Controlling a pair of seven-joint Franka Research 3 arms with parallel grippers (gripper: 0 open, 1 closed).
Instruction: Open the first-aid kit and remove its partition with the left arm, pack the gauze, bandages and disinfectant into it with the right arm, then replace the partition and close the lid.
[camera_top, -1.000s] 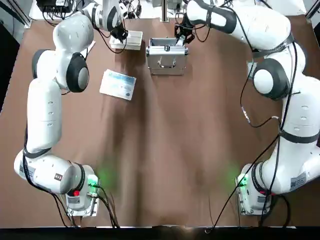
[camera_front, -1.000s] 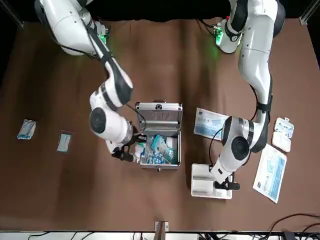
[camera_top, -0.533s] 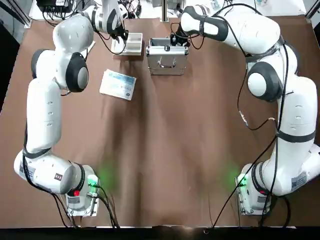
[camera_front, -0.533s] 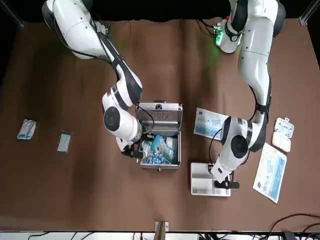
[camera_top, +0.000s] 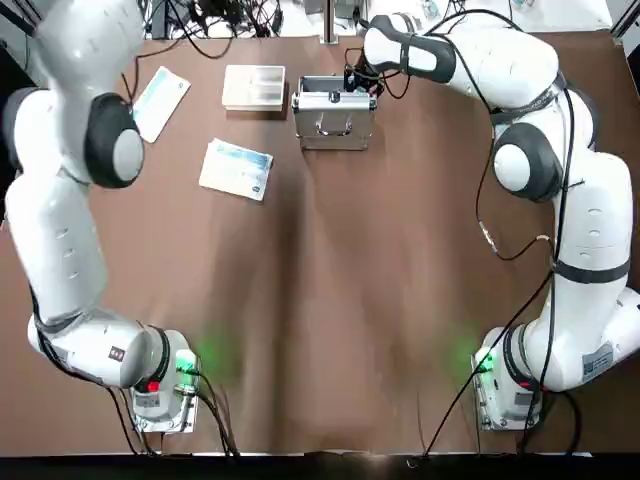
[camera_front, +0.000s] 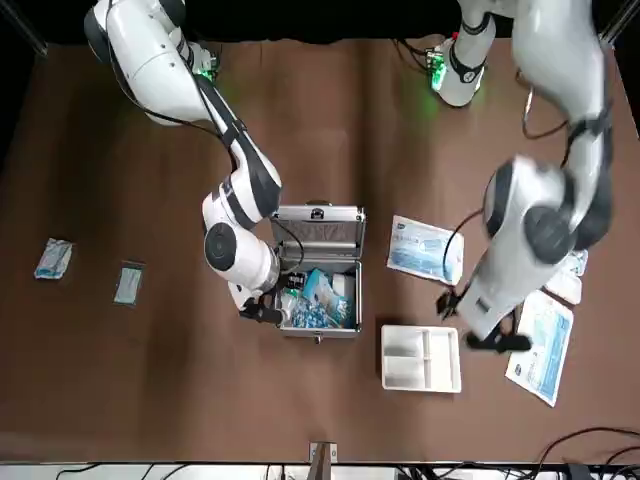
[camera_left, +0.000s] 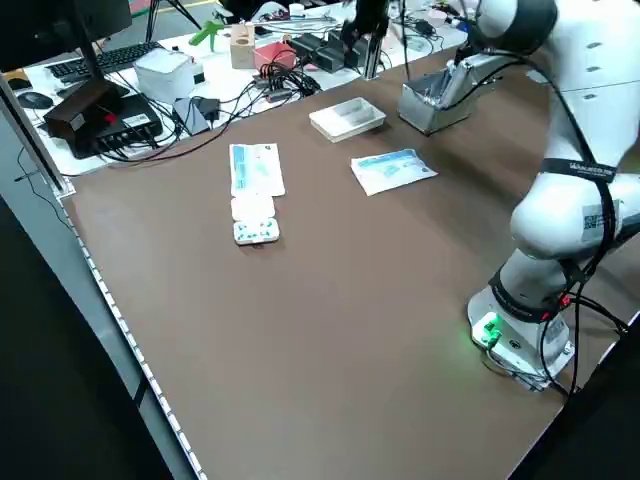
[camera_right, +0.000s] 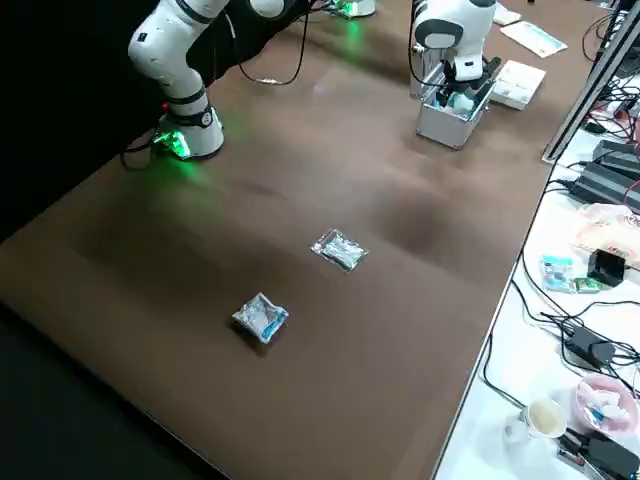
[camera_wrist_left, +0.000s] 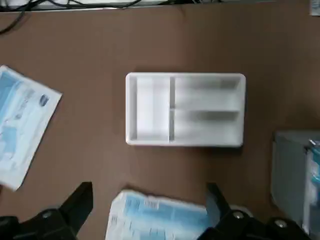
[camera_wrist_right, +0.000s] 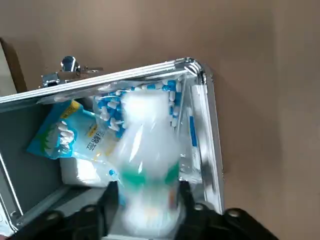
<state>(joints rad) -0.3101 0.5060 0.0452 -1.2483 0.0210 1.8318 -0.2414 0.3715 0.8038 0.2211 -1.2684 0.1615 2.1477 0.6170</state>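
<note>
Right arm over the open first-aid kit, left arm raised beside the partition.

Across the brown surface, largest first: both arms; the kit, its lid tipped back and packets inside; the white partition, lying near the kit; two flat blue-white packs near it; the small disinfectant bottle, just let go from the right gripper's opening fingers, dropping into the kit. The left gripper hangs with fingers spread wide, holding nothing.
</note>
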